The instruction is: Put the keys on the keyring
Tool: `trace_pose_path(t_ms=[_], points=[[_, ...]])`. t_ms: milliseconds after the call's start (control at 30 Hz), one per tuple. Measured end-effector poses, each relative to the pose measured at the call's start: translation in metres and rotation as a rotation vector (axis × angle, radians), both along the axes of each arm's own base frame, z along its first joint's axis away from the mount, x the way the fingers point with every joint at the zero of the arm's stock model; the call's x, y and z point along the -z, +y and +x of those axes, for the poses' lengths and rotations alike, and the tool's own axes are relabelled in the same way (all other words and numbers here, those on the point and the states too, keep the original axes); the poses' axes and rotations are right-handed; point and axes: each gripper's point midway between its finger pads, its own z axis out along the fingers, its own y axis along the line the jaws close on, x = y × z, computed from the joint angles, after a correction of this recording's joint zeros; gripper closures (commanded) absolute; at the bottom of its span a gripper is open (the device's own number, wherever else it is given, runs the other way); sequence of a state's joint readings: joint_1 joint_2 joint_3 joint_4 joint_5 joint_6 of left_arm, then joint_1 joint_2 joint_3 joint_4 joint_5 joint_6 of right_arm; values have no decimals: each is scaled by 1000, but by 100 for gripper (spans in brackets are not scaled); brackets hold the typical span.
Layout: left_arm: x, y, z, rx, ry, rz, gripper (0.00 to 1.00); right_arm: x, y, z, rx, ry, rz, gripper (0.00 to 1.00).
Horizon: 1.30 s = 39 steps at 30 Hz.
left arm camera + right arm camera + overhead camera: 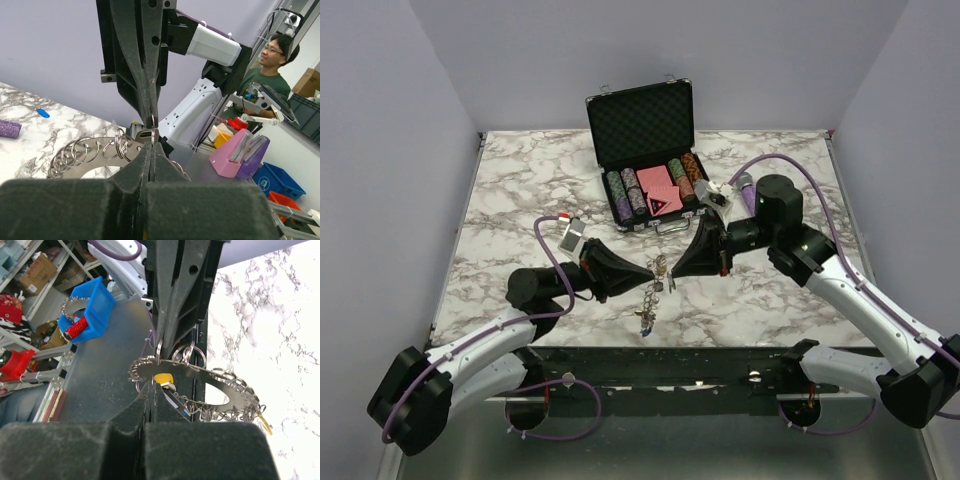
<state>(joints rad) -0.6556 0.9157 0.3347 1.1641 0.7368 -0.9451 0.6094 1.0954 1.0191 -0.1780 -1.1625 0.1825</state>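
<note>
The keyring (656,283), a flat silver ring fringed with small split rings, hangs in the air between my two grippers over the table's front middle. My left gripper (654,273) is shut on one small ring at its edge (153,134). My right gripper (672,270) faces it tip to tip and is shut on a thin small ring at the disc's edge. A yellow key (163,378) sits right beside the right fingertips. More keys (645,322) dangle below the ring. The disc shows in both the left wrist view (85,156) and the right wrist view (210,375).
An open black chip case (640,125) with poker chips stands at the back middle. A purple microphone (745,184) lies behind the right arm. The table's front edge (650,346) is just below the hanging keys.
</note>
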Motion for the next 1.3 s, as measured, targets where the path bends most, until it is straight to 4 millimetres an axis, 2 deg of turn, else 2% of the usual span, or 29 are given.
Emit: trace_pose_path(t_ms=[200,567,833,1300], points=[[4,-2,2,12,23,-13,100,-5,2,2,-13,-34,14,100],[-5,2,5,-11,65,-49,100,-1,3,5,-13,-30,8,100],[-7,5,12,-55,134,-54,100,-9,5,5,-15,-18,26,100],[6,2,19,-73,193,-16,100,-20,9,7,-17,3,56,100]])
